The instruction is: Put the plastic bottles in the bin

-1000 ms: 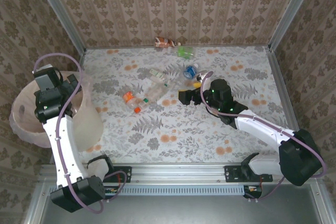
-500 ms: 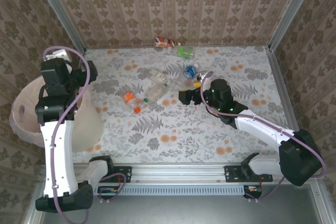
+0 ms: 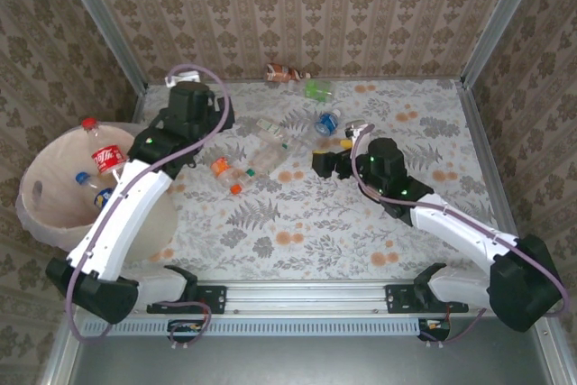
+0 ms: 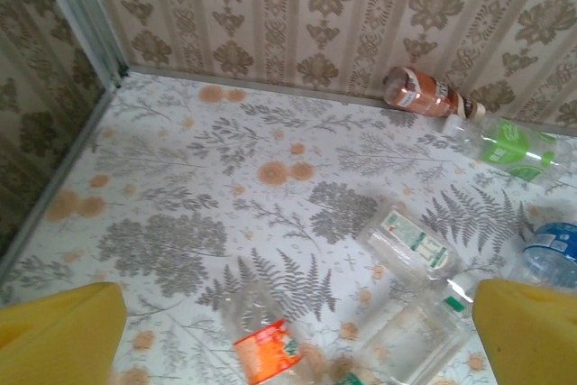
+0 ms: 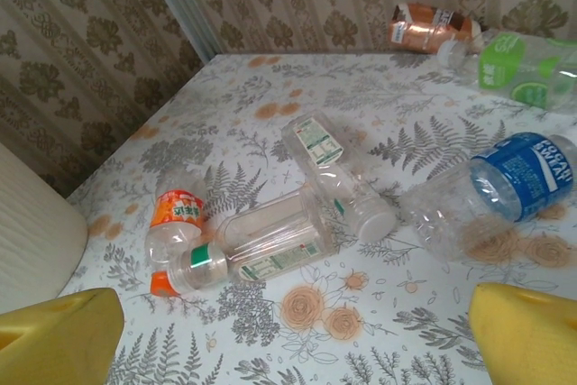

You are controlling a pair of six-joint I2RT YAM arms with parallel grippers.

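From above, I have the left tool [image 3: 215,114] hanging over the far left part of the table [image 3: 297,223], jaws released and nothing in them. The bin [image 3: 149,223] stands at the table's left side, beside that arm. A red-label bottle [image 3: 106,156] and some smaller bottles lie inside it. The orange-label bottle [image 3: 221,169] lies on the table just nearer to me than the left tool.

The right tool [image 3: 323,165] is also released, high over mid-table and pointing left. The blue-label bottle [image 3: 326,122] lies just beyond it. The green-band bottle [image 3: 269,160] and white-label bottle [image 3: 275,130] lie to its left, apart from it. The green-label bottle [image 3: 317,89] and brown bottle [image 3: 287,72] are well away, at the far wall.

On the left wrist camera, the yellow fingers [image 4: 63,331] sit in the bottom corners, wide apart and holding nothing. The orange-label bottle [image 4: 266,349] lies between them at the lower edge. The green-band bottle [image 4: 410,335] is just inside the right finger. The white-label bottle [image 4: 406,241] lies farther out. The brown bottle [image 4: 419,92] is against the wall.

On the right wrist camera, the fingers [image 5: 523,331] are spread just as wide, with bare table between them. The green-band bottle [image 5: 257,254] lies ahead, left of centre, and the orange-label bottle [image 5: 176,218] is touching its capped end. The white-label bottle [image 5: 334,169] lies just behind it. The blue-label bottle [image 5: 505,182] is ahead on the right. The bin's wall [image 5: 32,232] shows at the left edge.
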